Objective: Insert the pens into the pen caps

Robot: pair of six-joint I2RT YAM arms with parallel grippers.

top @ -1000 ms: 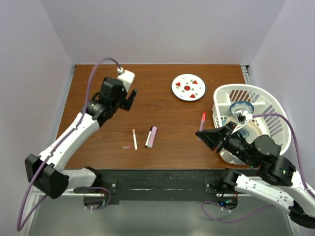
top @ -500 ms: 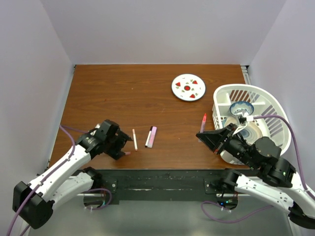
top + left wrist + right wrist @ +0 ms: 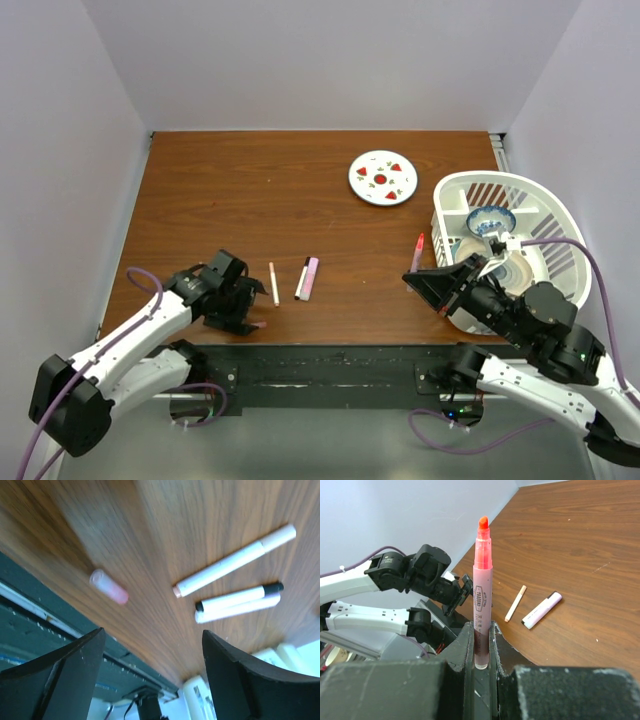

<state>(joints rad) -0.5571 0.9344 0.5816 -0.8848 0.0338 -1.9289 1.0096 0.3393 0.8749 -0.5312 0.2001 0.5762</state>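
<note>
My right gripper [image 3: 481, 630] is shut on a pink pen [image 3: 482, 590] and holds it upright, orange tip bare, beside the basket [image 3: 416, 250]. A thin white pen [image 3: 274, 284], a white pen with a dark end [image 3: 301, 279] and a lilac marker [image 3: 312, 277] lie on the table's middle front. A small pink pen cap [image 3: 109, 586] lies near the front edge, just ahead of my open left gripper [image 3: 152, 645], which has nothing between its fingers. From above, that left gripper [image 3: 243, 312] sits low by the cap [image 3: 258, 324].
A white basket [image 3: 545, 195] holding a bowl [image 3: 490, 219] stands at the right. A round white plate [image 3: 383, 177] with red marks lies at the back. The table's front edge and black rail [image 3: 30, 625] run just in front of the cap.
My left arm has swung from the back left down to the front edge beside the cap. The cap now lies nearer that edge. The right gripper has shifted slightly with the pen.
</note>
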